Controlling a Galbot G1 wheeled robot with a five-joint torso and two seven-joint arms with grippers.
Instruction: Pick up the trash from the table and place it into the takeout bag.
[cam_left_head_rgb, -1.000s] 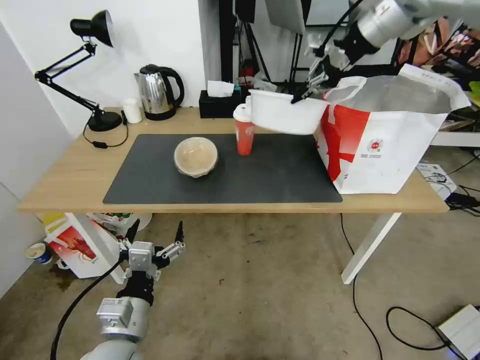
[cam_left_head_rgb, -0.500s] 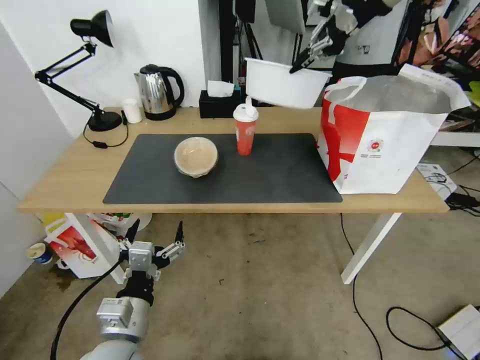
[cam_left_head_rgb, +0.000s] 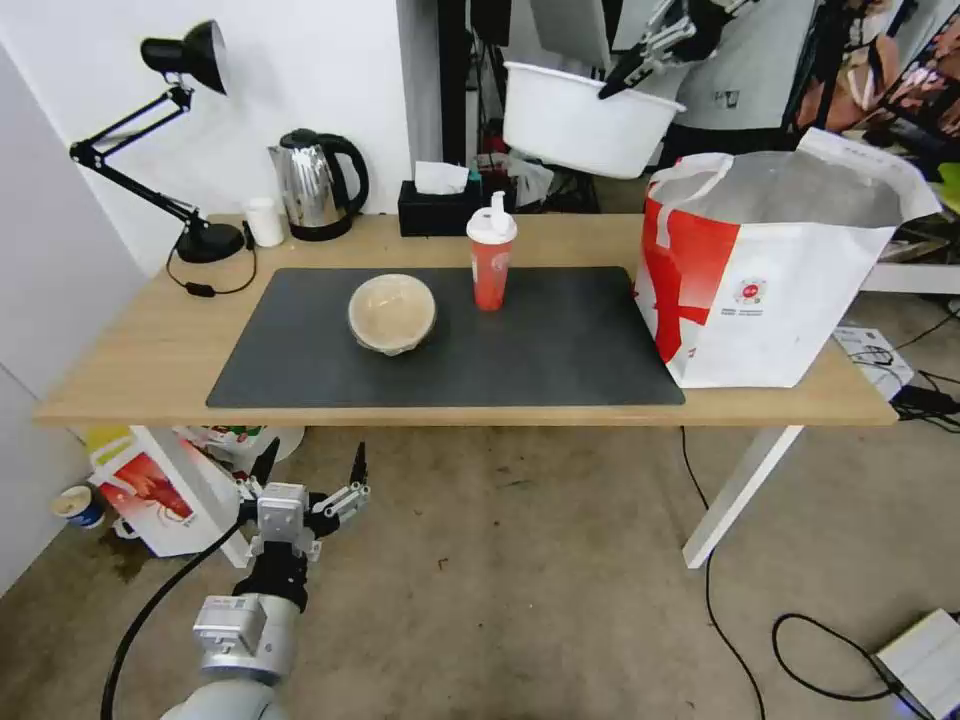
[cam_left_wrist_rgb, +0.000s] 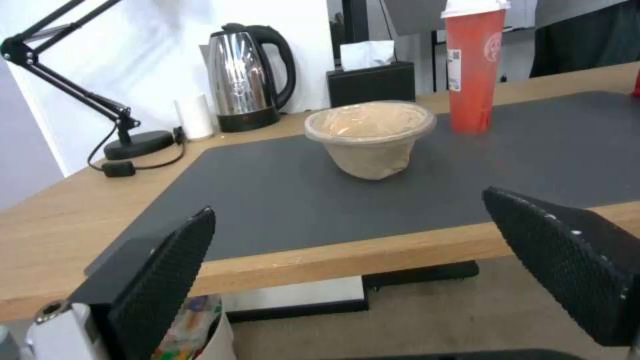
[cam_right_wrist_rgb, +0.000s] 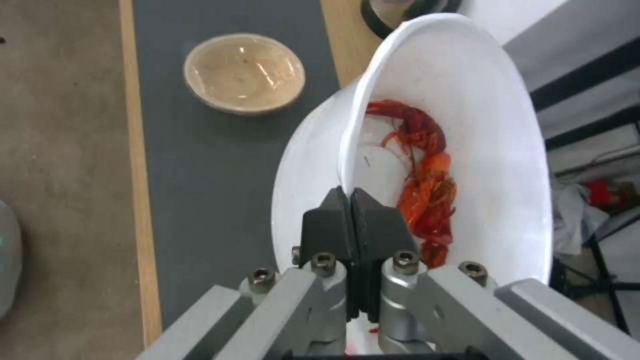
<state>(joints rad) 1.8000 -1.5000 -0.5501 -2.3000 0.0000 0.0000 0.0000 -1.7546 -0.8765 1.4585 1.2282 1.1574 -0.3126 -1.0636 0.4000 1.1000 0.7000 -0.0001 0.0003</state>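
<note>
Nothing's bagged yet. Right gripper (cam_right_wrist_rgb: 350, 200) pinches the crayfish bowl (cam_left_head_rgb: 588, 117) rim, airborne at the takeout bag's (cam_left_head_rgb: 780, 270) 10 o'clock. Beige bowl (cam_left_head_rgb: 391, 313) and red cup (cam_left_head_rgb: 490, 258) wait on the table (cam_left_head_rgb: 150, 340); left gripper (cam_left_head_rgb: 308, 478) hangs wide open, empty.

Count on and around the table (cam_left_head_rgb: 130, 370): two bowls, one white (cam_left_head_rgb: 585, 120), one beige (cam_left_head_rgb: 391, 313). One red cup (cam_left_head_rgb: 490, 262). One small white cup (cam_left_head_rgb: 264, 221). One kettle (cam_left_head_rgb: 315, 185). One lamp (cam_left_head_rgb: 170, 130). One tissue box (cam_left_head_rgb: 438, 205). One mat (cam_left_head_rgb: 540, 345). Two bags: one large (cam_left_head_rgb: 770, 290), one smaller (cam_left_head_rgb: 150, 490).
</note>
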